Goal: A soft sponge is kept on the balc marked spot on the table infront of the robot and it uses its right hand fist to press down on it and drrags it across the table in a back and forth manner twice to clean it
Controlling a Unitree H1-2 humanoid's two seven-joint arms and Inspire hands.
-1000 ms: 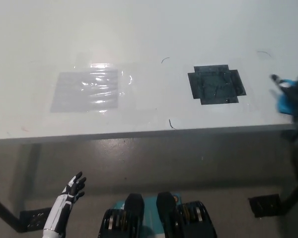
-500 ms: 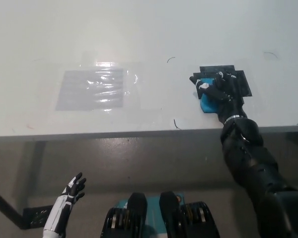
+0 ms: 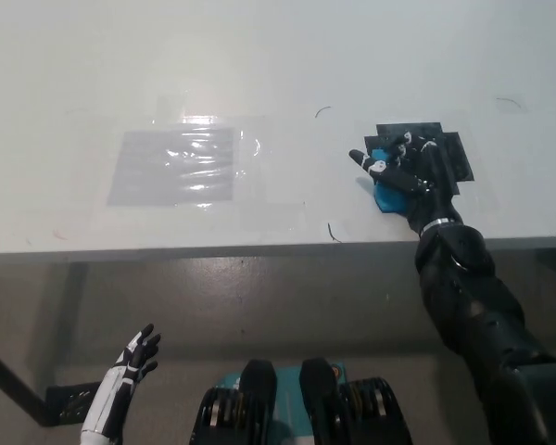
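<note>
The black right hand [image 3: 410, 171] sits in the right middle of the frame, fingers curled down over the soft blue sponge [image 3: 385, 192], which shows as a blue patch under and just left of the knuckles. The sponge lies on the left part of the black cross-shaped marked spot [image 3: 454, 158] on the white table [image 3: 278, 65]. A second ago the hand and sponge were at the far right edge of the frame, off the mark; half a second ago they had reached it, and since then they have barely shifted. I judge that the sponge is now seated at its start position and the hand is opening to let go of it. The hand is not a full fist; some fingers look extended toward the left. The white left hand [image 3: 134, 357] hangs open at the lower left, below the table edge.
</note>
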